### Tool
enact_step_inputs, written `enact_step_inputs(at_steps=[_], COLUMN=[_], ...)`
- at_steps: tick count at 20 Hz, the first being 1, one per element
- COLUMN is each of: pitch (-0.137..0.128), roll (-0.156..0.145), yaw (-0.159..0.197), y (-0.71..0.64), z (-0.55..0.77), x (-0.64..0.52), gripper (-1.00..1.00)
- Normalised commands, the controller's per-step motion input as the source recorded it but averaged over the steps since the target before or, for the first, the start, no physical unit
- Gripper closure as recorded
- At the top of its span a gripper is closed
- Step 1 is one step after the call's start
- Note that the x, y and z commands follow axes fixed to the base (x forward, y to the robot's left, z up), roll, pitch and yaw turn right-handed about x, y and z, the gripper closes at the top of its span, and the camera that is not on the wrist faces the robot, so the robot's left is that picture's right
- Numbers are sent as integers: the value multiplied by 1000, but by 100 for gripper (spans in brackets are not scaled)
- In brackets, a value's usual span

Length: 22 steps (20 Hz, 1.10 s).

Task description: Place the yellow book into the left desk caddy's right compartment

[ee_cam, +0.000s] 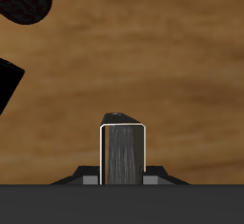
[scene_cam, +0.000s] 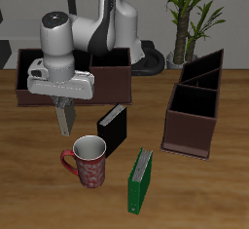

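Observation:
My gripper [scene_cam: 64, 106] is shut on the yellow book [scene_cam: 63, 124], a thin dull olive-grey book that hangs upright below the fingers, above the table. In the wrist view the book [ee_cam: 124, 152] stands between the two jaws of the gripper [ee_cam: 124, 178], with pale edges showing. The left desk caddy [scene_cam: 190, 126], a dark maroon open-top box with inner dividers, shows its long side toward the table's front edge. It stands right behind the gripper, at the back left. Its compartments look empty.
A thick black book [scene_cam: 114, 128] stands just beside the held book and shows in the wrist view [ee_cam: 8, 80]. A red mug [scene_cam: 88, 161] and a green book [scene_cam: 142, 180] are nearer the front edge. A second maroon caddy [scene_cam: 112, 77] sits well to the right, past the black book.

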Motion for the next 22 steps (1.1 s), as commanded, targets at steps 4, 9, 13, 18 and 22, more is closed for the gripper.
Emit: enact_step_inputs(at_steps=[4,9,13,18,22], pitch=[20,16,-25,-6,-5], roll=[-41,-17,-23,22,65], yaw=[-51,-6,5,-39,0], y=[162,378,313,400,474], z=[473,666,668,590,441], x=[28,0,-81,-86,-60], gripper=[100,100,100,100,100])
